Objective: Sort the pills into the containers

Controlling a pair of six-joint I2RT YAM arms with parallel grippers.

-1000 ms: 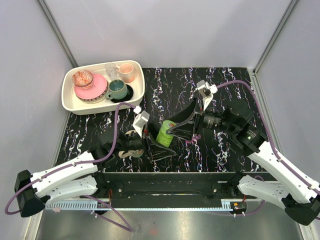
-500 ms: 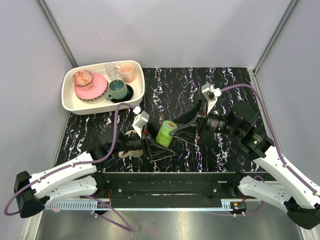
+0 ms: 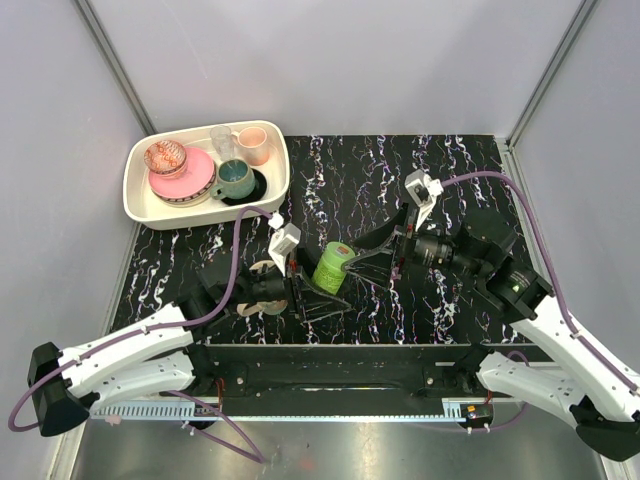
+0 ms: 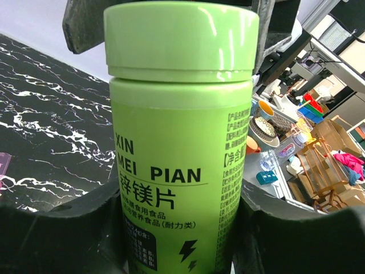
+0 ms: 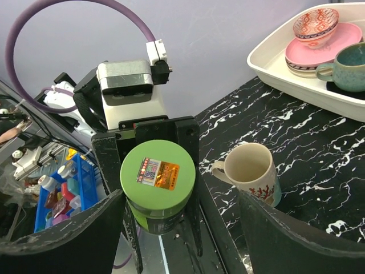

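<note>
Left wrist: bottle (image 4: 179, 142) tight between left jaws, base cut off; right jaws wide apart.

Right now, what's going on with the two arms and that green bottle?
The left claw is clamped on the lime-green pill bottle, holding it tilted toward the right arm, over the black marbled table. Its green cap is on. The right claw is open at the cap, one finger on either side, not visibly gripping it. A beige mug stands beside the left claw. No loose pills are in view.
</note>
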